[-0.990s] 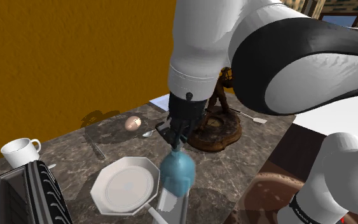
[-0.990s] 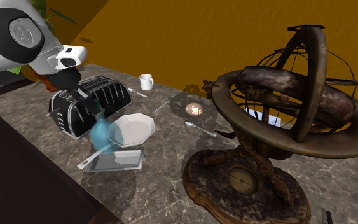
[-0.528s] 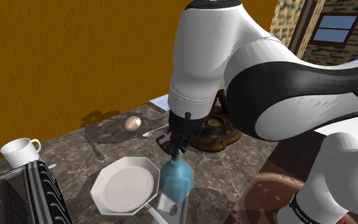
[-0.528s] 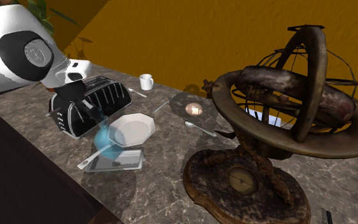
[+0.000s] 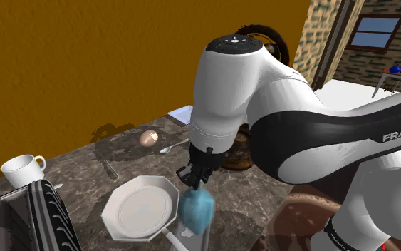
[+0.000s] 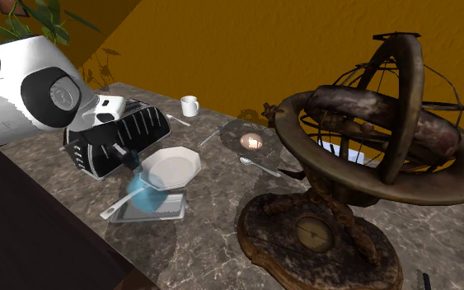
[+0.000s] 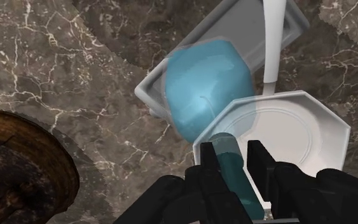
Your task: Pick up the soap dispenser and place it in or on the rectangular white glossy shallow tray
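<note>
Soap dispenser [image 7: 203,89], a translucent blue bottle, hangs over the white tray [image 7: 238,28], its neck clamped between the black fingers of the gripper [image 7: 233,167]. Its body hides much of the tray, and whether its base touches cannot be told. In the shoulder view the frame edge cuts off the tray, and the octagonal plate [image 5: 117,207] lies at the bottle's 9 o'clock.
</note>
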Robot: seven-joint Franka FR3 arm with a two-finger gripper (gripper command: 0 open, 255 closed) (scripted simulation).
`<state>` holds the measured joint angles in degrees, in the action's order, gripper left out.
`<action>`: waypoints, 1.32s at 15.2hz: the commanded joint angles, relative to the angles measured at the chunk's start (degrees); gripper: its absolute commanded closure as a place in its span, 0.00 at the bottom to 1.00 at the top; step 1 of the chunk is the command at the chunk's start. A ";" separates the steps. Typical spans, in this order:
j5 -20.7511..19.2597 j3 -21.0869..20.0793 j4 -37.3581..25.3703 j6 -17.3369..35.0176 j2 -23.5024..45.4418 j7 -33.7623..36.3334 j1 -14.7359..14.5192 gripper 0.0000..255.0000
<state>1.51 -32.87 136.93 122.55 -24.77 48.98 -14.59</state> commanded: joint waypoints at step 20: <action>0.95 0.46 -2.59 -4.61 -2.20 -0.20 -0.93 0.00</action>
<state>2.31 -32.69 135.84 119.99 -26.48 49.01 -15.38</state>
